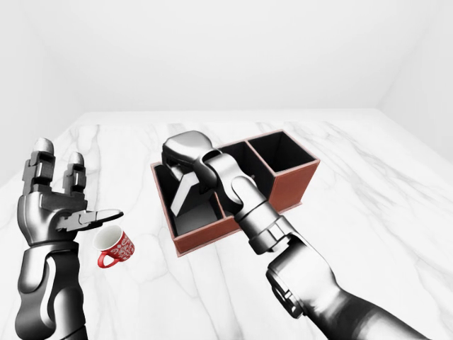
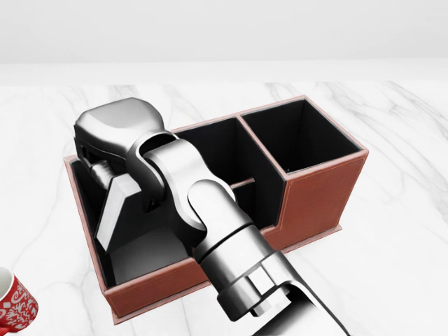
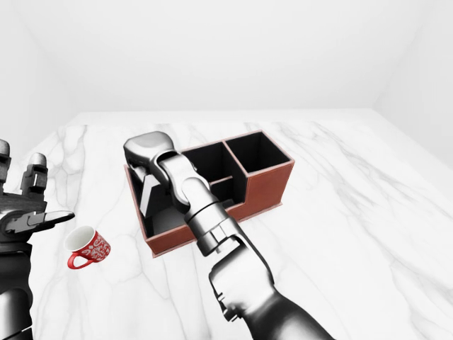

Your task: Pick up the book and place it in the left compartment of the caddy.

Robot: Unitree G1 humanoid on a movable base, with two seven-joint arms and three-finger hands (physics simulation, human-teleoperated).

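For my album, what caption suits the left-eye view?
Right hand lowers the book into the caddy's left compartment.

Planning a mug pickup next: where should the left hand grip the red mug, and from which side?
Probably the body, from above or the left-eye view's left. The mug stands upright on the marble table, its handle pointing toward the view's bottom left, and the open left hand is raised just left of it. The handle loop looks small for three fingers.

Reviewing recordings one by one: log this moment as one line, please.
right hand: over caddy left compartment | book: tilted inside it, fingers at its top | left hand: open, raised, idle | mug: on table, left of caddy
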